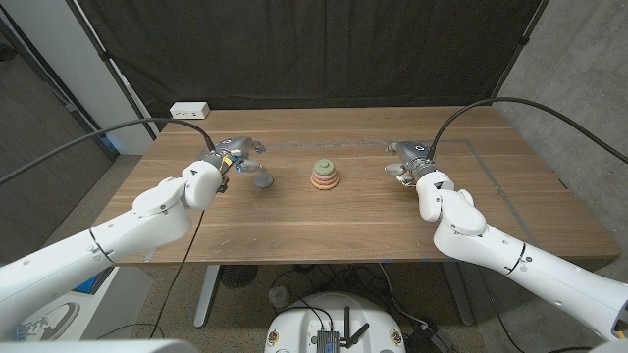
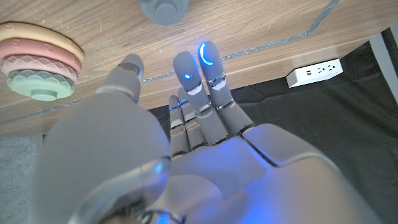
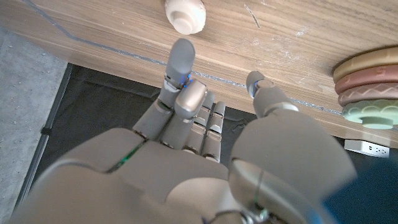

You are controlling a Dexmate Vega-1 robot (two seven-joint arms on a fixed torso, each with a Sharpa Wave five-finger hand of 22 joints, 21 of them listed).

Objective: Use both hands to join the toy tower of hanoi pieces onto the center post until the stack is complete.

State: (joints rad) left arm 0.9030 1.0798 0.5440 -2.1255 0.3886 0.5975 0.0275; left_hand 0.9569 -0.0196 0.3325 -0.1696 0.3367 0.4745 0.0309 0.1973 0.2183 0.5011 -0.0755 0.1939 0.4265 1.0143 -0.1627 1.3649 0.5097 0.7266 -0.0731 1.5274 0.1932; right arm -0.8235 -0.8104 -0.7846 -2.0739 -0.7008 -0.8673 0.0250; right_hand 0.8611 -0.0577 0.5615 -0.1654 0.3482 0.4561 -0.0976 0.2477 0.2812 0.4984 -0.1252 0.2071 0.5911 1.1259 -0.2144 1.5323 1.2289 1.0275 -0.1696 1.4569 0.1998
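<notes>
Fumbling threatens: both the left hand [image 1: 234, 155] and right hand [image 1: 404, 162] are open, empty; grey piece [image 1: 263, 181], at nine o'clock of the stack [image 1: 325, 176], may skid.

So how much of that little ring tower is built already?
Four rings sit stacked on the post. Neither hand holds anything: the left hand hovers by a loose grey piece, the right hand by a cream piece. Both still need adding.

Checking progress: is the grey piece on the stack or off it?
Off. The grey piece sits on the table beside the left hand, apart from the stack.
</notes>
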